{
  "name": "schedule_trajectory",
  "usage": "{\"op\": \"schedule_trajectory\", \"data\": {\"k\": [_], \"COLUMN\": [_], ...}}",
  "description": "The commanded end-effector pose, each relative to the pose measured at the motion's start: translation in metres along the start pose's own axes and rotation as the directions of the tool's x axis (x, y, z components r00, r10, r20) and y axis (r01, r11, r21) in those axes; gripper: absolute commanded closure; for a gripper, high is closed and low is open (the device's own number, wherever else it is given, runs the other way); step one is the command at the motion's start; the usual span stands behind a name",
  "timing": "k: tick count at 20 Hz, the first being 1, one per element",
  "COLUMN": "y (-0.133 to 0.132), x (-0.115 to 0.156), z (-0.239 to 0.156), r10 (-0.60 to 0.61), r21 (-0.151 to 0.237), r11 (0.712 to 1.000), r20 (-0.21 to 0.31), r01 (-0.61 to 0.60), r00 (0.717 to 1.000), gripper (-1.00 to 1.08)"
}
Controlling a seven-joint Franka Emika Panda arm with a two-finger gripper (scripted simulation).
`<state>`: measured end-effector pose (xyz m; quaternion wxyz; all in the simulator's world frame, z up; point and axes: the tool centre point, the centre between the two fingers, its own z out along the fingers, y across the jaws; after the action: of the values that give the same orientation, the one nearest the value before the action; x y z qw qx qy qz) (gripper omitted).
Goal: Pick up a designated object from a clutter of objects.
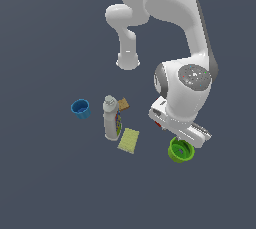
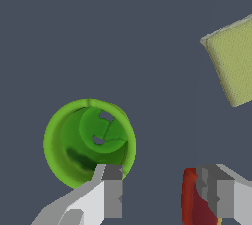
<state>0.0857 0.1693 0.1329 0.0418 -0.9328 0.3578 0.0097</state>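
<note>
The bright lime-green round cup with thick walls stands upright, mouth open upward, on the dark floor. It sits well apart from the small blue cup, toward the exterior view's right.

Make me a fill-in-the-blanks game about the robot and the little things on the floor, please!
1. The cup right under the robot's pincer is coloured ____.
2. The smaller cup far off at the exterior view's left is coloured ____.
3. The flat sponge beside the white bottle is coloured ____.
4. The pincer's two fingers stand apart, so the pincer is ____.

Missing words: green, blue, yellow, open
</note>
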Motion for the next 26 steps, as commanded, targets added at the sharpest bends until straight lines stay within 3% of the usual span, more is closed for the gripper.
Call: {"op": "schedule_trajectory", "data": {"k": [1, 9, 25, 26], "y": [-0.006, -0.016, -0.016, -0.016], "x": [-0.004, -0.012, -0.014, -0.014], "z": [0.011, 0.030, 0.062, 0.062], "r10": [0.038, 0.100, 0.105, 0.105], "r21": [0.003, 0.006, 0.006, 0.006], "r11": [0.999, 0.995, 0.994, 0.994], "r20": [0.003, 0.010, 0.010, 0.010], "r01": [-0.038, -0.100, -0.105, -0.105], "r00": [0.999, 0.995, 0.994, 0.994], "gripper": [-0.20, -0.20, -0.20, 1.08]}}
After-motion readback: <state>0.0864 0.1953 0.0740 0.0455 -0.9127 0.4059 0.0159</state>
